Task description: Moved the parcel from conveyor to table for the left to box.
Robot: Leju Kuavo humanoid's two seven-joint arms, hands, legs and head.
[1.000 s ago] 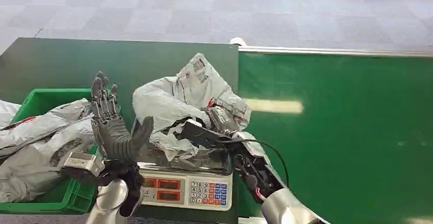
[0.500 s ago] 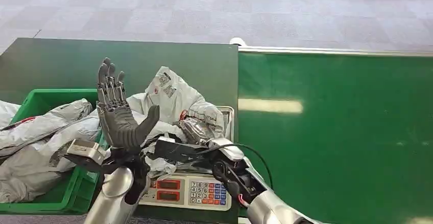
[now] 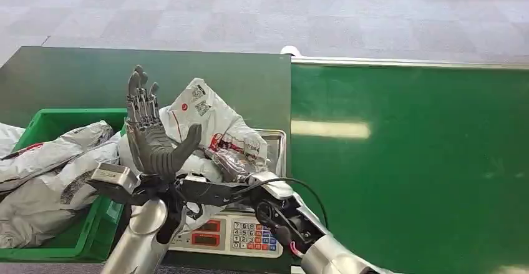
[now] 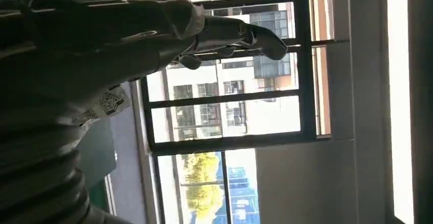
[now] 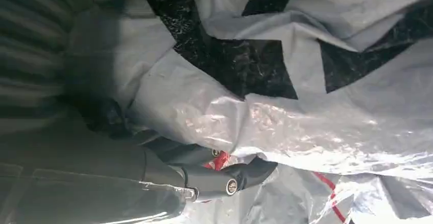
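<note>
The parcel (image 3: 206,113), a crumpled grey-white poly bag with printed labels and red marks, rests on the scale (image 3: 239,234) and leans toward the green bin. My right hand (image 3: 237,161) grips it from below, and in the right wrist view its dark fingers (image 5: 224,180) dig into the shiny plastic (image 5: 306,117). My left hand (image 3: 151,138) is raised upright with fingers spread, just to the left of the parcel, palm facing it, holding nothing. The left wrist view shows those fingers (image 4: 240,32) stretched out, with a label of the parcel (image 4: 109,102) beside the palm.
The green bin (image 3: 57,118) at the left holds several grey poly bags (image 3: 43,180). The scale stands at the front edge of the dark green table (image 3: 75,77). The bright green conveyor (image 3: 405,161) takes up the right side. Grey floor lies beyond.
My right hand has carried the parcel leftward, from over the scale's right side toward the bin. My left hand has risen and shifted slightly right, staying spread.
</note>
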